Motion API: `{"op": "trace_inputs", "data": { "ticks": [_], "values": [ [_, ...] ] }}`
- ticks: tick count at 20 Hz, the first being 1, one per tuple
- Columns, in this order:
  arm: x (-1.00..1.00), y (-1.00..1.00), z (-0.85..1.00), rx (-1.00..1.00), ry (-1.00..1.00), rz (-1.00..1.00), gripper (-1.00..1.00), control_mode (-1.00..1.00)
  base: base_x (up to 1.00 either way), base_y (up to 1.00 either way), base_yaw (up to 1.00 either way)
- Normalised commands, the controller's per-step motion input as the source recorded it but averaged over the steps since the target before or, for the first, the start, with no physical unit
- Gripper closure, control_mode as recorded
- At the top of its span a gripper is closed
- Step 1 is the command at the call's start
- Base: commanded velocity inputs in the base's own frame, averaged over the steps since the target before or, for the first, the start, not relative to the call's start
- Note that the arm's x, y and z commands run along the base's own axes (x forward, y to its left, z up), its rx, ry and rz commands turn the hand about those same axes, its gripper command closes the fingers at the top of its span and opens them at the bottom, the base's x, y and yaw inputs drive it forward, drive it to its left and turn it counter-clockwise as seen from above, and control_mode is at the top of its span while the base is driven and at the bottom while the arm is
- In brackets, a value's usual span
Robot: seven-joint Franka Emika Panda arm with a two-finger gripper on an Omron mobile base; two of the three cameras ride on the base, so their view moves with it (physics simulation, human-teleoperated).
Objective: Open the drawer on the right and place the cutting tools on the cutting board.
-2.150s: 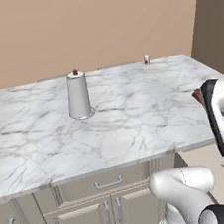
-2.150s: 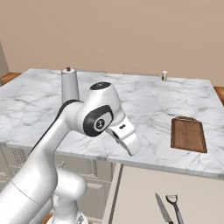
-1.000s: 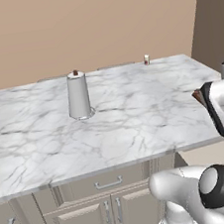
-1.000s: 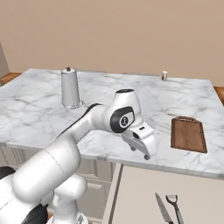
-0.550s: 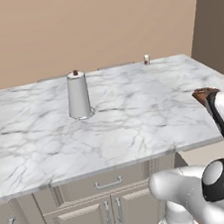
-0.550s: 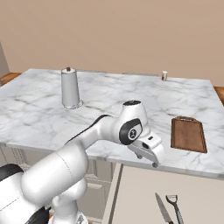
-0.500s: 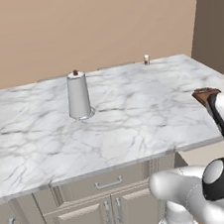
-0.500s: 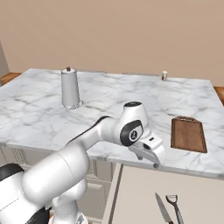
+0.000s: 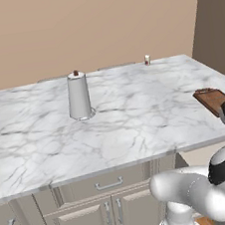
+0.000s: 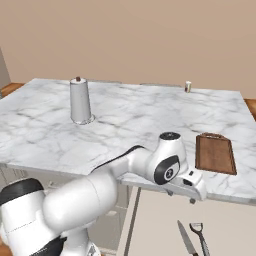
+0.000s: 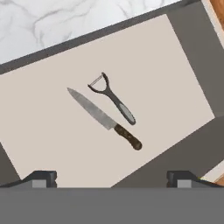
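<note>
I've swung the arm rightward over the last sec, so my pincer (image 10: 190,192), tips wide apart and holding nothing, now hangs over the open pale beige drawer (image 11: 52,144) w/ steel-bladed knife (image 11: 103,118) & grey peeler (image 11: 112,98) inside, reddish-brown wooden cutting board (image 10: 215,154) waiting on the marble table (image 10: 120,120); grab comes next.

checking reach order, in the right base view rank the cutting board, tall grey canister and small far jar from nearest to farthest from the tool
From the tool:
1. cutting board, just beyond it, at the counter's right edge.
2. tall grey canister, far to the left on the counter.
3. small jar, at the counter's back edge.
</note>
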Motion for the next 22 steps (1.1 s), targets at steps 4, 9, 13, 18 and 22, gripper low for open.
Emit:
{"op": "trace_inputs", "data": {
  "ticks": [4, 9, 13, 18, 22],
  "values": [
    [0.00, -0.39, -0.41, 0.15, 0.04, 0.21, -1.00, -1.00, 0.00, 0.00, 0.00],
    [0.01, -0.16, -0.31, 0.04, 0.12, 0.21, -1.00, -1.00, 0.00, 0.00, 0.00],
    [0.00, -0.19, -0.33, 0.00, 0.12, 0.07, -1.00, -1.00, 0.00, 0.00, 0.00],
    [0.00, -0.17, -0.35, 0.00, 0.09, 0.00, -1.00, -1.00, 0.00, 0.00, 0.00],
    [0.03, -0.05, -0.49, 0.01, 0.01, 0.00, -1.00, -1.00, 0.00, 0.00, 0.00]
  ]
}}
